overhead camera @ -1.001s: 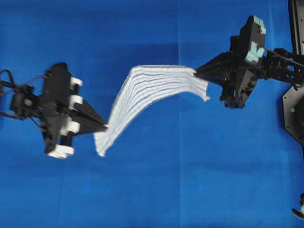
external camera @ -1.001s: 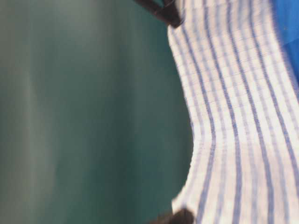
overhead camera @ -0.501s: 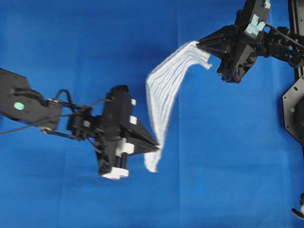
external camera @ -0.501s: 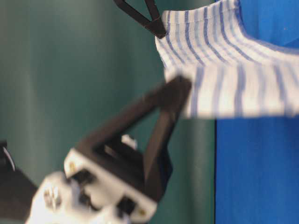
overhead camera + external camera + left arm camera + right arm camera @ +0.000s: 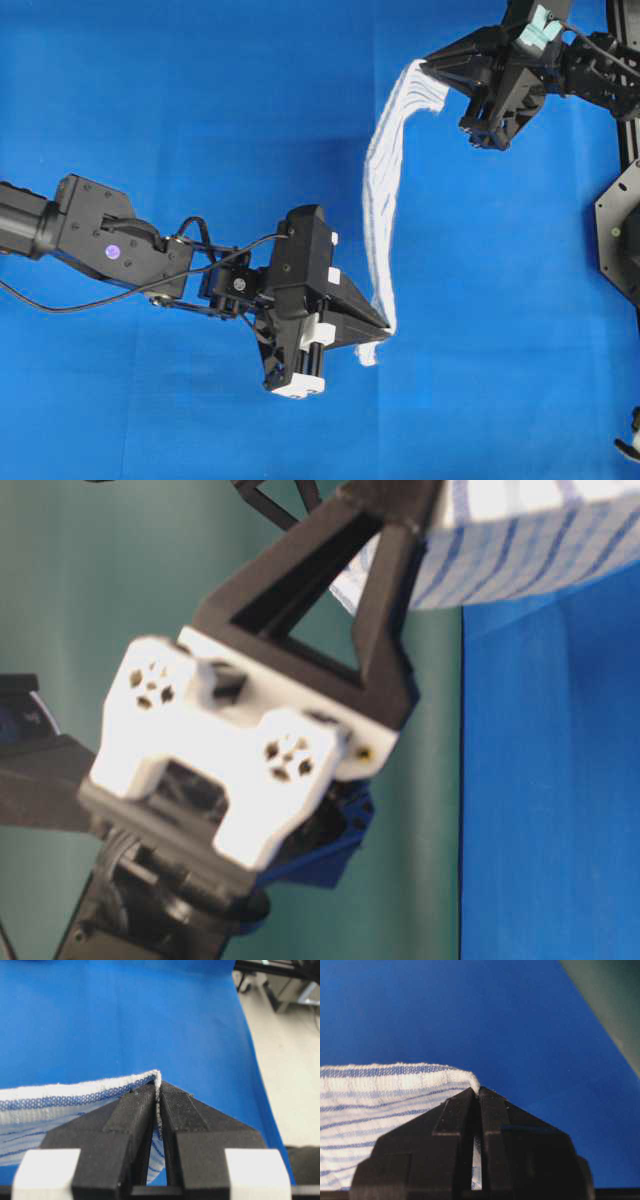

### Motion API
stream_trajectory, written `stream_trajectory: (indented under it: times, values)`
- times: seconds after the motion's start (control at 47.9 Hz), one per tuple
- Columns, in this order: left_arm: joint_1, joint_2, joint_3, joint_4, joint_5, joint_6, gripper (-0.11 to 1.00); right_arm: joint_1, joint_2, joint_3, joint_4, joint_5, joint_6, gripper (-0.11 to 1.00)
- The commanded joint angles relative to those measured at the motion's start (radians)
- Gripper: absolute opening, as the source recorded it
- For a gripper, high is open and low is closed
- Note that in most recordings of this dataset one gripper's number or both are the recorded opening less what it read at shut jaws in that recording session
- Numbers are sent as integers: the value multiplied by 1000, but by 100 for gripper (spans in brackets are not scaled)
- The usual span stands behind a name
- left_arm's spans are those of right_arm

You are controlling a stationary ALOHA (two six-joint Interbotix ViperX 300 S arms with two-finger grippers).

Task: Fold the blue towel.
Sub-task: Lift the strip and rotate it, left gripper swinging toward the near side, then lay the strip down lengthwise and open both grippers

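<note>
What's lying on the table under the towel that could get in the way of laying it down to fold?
Nothing visible. The blue-striped white towel hangs between the left gripper and right gripper, both shut on its corners, over bare blue table covering.

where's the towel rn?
Overhead view, right of centre: the blue-striped white towel hangs stretched between the left end effector and the right end effector, above the table covering.

A plain blue table covering (image 5: 180,100) spreads across the whole work surface, faintly creased. Beyond its edge lies a pale floor (image 5: 285,1060). A dull green backdrop (image 5: 60,600) stands behind.
</note>
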Motion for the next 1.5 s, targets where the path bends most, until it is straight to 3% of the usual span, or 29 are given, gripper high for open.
stream_trajectory:
  times: [0.0,0.375,0.605,0.814,1.189,1.377,1.481]
  values:
    - [-5,-6,-23,-8,-44,-2,2,-8,3,-31,-12,3,-2,2]
    - [-5,60,-3,-25,-153,0,2,-15,169,-160,-84,69,-3,2]
    - [-11,41,66,-86,-176,0,2,-15,298,-261,-107,100,-6,2]
    - [-32,8,156,-124,-268,0,2,-14,402,-348,-121,110,-8,2]
    - [-32,-21,233,-126,-298,0,3,6,514,-454,-137,130,-12,2]
    - [-32,-25,244,-127,-298,0,21,25,540,-494,-147,130,-17,3]
    - [-32,-25,244,-127,-293,0,36,34,554,-511,-152,135,-26,15]
